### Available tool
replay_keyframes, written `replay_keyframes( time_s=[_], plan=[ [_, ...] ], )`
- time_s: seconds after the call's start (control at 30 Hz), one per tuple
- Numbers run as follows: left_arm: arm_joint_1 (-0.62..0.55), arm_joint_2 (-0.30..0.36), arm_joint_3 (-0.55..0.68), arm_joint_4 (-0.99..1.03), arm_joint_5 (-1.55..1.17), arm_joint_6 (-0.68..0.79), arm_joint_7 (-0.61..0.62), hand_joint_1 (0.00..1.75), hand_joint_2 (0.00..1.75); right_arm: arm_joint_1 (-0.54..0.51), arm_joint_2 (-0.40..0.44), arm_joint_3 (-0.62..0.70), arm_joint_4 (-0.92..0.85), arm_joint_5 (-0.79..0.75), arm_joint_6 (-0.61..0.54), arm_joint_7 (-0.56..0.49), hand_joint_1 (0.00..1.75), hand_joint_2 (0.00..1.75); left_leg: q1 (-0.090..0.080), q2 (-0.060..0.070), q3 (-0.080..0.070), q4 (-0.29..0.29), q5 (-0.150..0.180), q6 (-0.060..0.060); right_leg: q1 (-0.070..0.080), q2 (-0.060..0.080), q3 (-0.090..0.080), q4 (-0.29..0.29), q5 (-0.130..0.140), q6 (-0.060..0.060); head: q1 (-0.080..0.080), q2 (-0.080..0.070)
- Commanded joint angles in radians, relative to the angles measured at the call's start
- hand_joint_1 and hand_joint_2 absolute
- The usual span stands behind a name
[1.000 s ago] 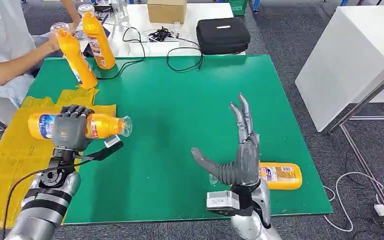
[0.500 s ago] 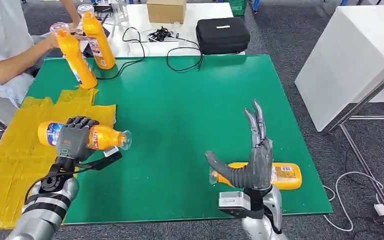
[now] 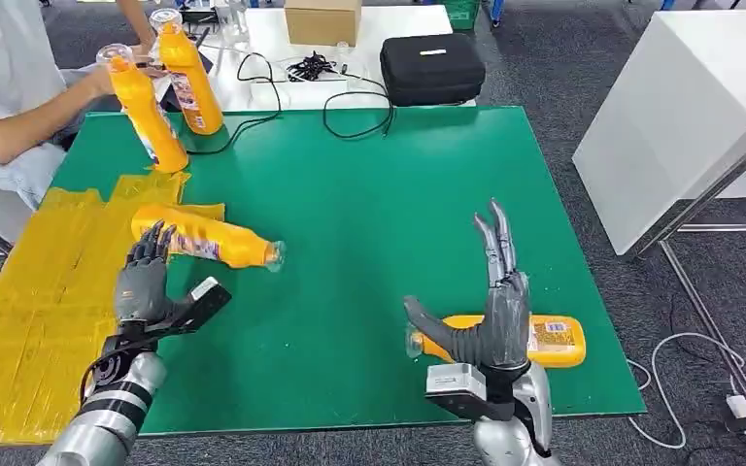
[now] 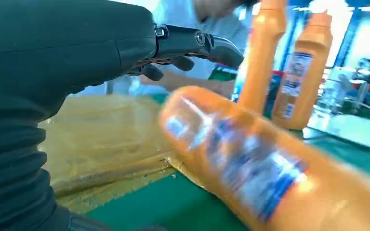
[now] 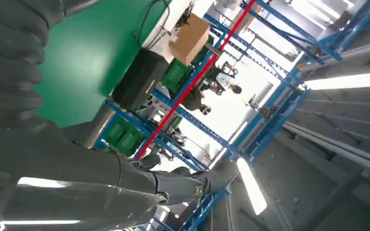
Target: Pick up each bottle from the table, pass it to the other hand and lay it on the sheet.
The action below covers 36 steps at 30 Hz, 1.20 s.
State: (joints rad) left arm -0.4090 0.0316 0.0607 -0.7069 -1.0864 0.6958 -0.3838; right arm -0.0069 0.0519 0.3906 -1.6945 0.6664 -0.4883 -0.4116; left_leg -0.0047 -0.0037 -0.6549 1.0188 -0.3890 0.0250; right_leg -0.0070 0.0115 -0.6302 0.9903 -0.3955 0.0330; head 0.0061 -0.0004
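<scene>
On the head view — left hand: we saw the left hand (image 3: 144, 280) open and holding nothing, fingertips at the released bottle (image 3: 204, 239).
Released bottle: lay across the edge of the yellow sheet (image 3: 29, 320), cap end out on the green table (image 3: 369, 194).
Right hand: the right hand (image 3: 491, 311) was spread, holding nothing, raised high and only overlapping the next bottle (image 3: 544, 341) in view.
Next bottle axis: ran sideways across the right hand; we judged that hand far nearer.
Left wrist view — released bottle (image 4: 270, 178): blurred, just beyond the fingers (image 4: 197, 43).
Right wrist view — fingers (image 5: 173, 185): extended, nothing between them.
</scene>
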Motion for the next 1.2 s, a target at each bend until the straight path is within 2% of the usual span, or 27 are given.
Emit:
replay_keyframes(
  time_s=[0.03,0.27,0.33,0.4,0.47,0.57,0.63,0.67,0.77,0.83,1.0,1.2],
  plan=[
    [-0.049,-0.031,0.06,0.073,0.015,-0.011,-0.003,0.0,1.75,-0.007,0.018,-0.026,0.066,0.0,0.012,0.008,0.0,1.75,0.001,-0.001,0.003,0.0,-0.001,-0.001,0.001,-0.002,0.004,-0.001,-0.001,0.0,0.0,0.0],
    [-0.029,-0.037,0.066,0.056,0.059,-0.037,-0.005,0.0,1.75,-0.018,0.015,-0.028,0.09,0.031,0.029,0.028,0.0,1.75,0.001,-0.001,0.006,0.0,-0.002,-0.002,0.001,-0.002,0.007,-0.001,-0.002,-0.001,0.0,0.0],
    [-0.017,-0.044,0.071,0.038,0.097,-0.049,-0.023,0.0,1.75,-0.02,0.008,-0.027,0.099,0.059,0.035,0.043,0.0,1.75,0.001,0.0,0.006,0.0,-0.002,-0.001,0.001,-0.001,0.007,-0.001,-0.002,-0.001,0.0,0.0],
    [0.002,-0.068,0.108,-0.021,0.228,-0.125,-0.084,0.0,1.75,-0.02,-0.014,-0.021,0.109,0.128,0.054,0.082,0.0,1.75,0.001,0.0,0.007,0.0,-0.003,-0.002,0.001,-0.001,0.008,-0.002,-0.002,-0.001,0.0,0.0],
    [0.063,-0.108,0.167,-0.21,0.479,-0.328,-0.156,0.0,1.75,-0.021,-0.085,-0.006,0.118,0.23,0.13,0.15,0.0,1.75,0.001,-0.001,0.005,0.0,-0.002,-0.001,0.001,-0.002,0.006,-0.002,-0.002,0.0,0.0,0.0],
    [0.166,-0.132,0.197,-0.475,0.691,-0.518,-0.162,0.0,1.75,-0.016,-0.209,-0.002,0.125,0.298,0.245,0.179,0.0,1.75,0.001,0.0,0.003,0.0,-0.002,0.0,0.001,-0.001,0.005,-0.002,-0.001,0.0,0.0,0.0],
    [0.206,-0.141,0.202,-0.57,0.757,-0.576,-0.155,0.0,1.75,-0.01,-0.294,-0.019,0.129,0.3,0.323,0.179,0.0,1.75,0.001,0.0,0.003,0.0,-0.002,0.0,0.001,-0.001,0.005,-0.002,-0.001,0.001,0.0,0.0],
    [0.224,-0.144,0.2,-0.606,0.798,-0.611,-0.156,0.0,1.75,-0.005,-0.363,-0.04,0.132,0.282,0.38,0.172,0.0,1.75,0.001,0.0,0.006,0.001,-0.004,0.0,0.001,-0.001,0.008,-0.002,-0.003,0.001,0.0,0.0],
    [0.239,-0.15,0.165,-0.636,0.83,-0.644,-0.166,0.0,1.75,0.006,-0.514,-0.124,0.147,0.202,0.492,0.121,0.0,1.75,-0.001,-0.003,0.003,0.0,-0.003,0.001,0.0,-0.004,0.006,-0.002,-0.002,0.001,0.0,0.0],
    [0.239,-0.157,0.139,-0.641,0.84,-0.647,-0.171,0.0,1.75,0.016,-0.574,-0.18,0.145,0.152,0.546,0.094,0.0,1.75,-0.002,-0.006,0.002,0.001,-0.002,0.001,-0.001,-0.006,0.005,-0.002,-0.003,0.002,0.0,0.0],
    [0.232,-0.161,0.089,-0.647,0.873,-0.648,-0.176,0.0,1.75,0.009,-0.625,-0.254,0.181,0.092,0.655,0.082,0.0,1.75,-0.003,-0.008,0.003,0.001,-0.003,0.001,-0.003,-0.005,0.007,-0.001,-0.004,0.004,0.0,0.0],
    [0.217,-0.166,0.076,-0.614,0.891,-0.652,-0.177,0.0,1.75,-0.003,-0.65,-0.286,0.24,0.074,0.668,0.09,0.0,1.75,-0.003,-0.007,0.002,0.0,-0.002,0.002,-0.003,-0.004,0.005,-0.002,-0.002,0.005,0.0,0.0]
  ],
)
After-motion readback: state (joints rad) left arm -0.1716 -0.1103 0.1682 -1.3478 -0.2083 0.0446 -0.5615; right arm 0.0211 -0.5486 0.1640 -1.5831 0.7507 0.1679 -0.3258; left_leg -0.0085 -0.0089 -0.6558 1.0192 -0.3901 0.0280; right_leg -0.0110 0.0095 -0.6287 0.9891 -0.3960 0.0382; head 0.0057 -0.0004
